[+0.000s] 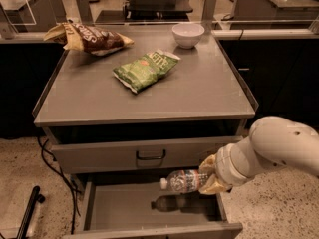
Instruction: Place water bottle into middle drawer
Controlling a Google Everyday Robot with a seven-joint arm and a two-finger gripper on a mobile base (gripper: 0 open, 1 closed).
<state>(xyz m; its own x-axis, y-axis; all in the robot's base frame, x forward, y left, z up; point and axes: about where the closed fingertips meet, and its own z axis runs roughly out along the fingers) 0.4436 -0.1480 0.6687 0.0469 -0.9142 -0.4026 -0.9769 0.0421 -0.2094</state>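
Presently the tool (209,179) is gripping the bottle (185,180) by its base end, holding it sideways above the open drawer (124,208). Light, thin-walled and slippery, it probably wants gentle mid-body pressure.

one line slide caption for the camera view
Gripper holds the water bottle sideways above the open middle drawer.
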